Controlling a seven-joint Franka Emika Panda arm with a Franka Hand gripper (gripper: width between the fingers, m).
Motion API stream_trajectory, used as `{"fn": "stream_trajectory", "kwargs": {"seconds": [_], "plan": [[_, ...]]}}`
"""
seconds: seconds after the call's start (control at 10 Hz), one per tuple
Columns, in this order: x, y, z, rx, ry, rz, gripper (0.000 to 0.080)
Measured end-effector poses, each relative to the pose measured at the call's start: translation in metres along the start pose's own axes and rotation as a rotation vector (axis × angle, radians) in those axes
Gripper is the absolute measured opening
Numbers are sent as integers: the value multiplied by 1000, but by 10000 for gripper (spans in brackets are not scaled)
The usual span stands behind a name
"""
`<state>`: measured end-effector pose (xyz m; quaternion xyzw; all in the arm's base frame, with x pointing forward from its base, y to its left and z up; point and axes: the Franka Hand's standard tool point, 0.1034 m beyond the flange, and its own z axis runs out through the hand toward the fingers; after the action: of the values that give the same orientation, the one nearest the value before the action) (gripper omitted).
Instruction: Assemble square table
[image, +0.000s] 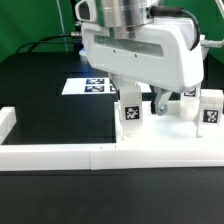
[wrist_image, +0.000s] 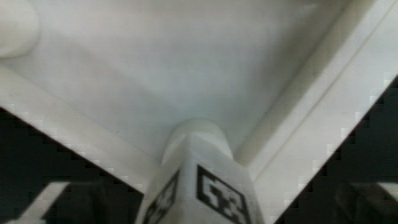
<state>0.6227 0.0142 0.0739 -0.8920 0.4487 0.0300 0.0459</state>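
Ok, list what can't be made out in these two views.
- Gripper jaws: the exterior view hides one fingertip behind a leg; open or shut is unclear.
- Tabletop: wrist view cuts it at every edge; corner holes unseen.
- Marker board: the arm covers its right part in the exterior view.
- Leg tags: not clear enough to read; cut off at the bottom in the wrist view.

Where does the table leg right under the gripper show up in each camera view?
Exterior view: the tagged leg stands upright near the picture's centre, just below the gripper, on the tabletop.
Wrist view: the same leg fills the lower middle, seen end-on, its tag facing the camera.
Shared landmark: the tabletop's raised rim runs beside the leg in both views.
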Motion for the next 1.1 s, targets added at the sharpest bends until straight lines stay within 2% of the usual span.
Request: {"fn": "stream_trajectory", "kwargs": {"seconds": [0.3,0.4,0.6,0.8,0.9,1.1], "plan": [[2,1,0,-5,3,-255,649],[4,-1,-2,-30,33,-569,649],[4,-1,-1,-27,33,-585,649],[4,-2,-1,-25,33,-502,385],[5,1,-1,-28,33,-441,295],[5,1,0,-25,35,-276,295]]}}
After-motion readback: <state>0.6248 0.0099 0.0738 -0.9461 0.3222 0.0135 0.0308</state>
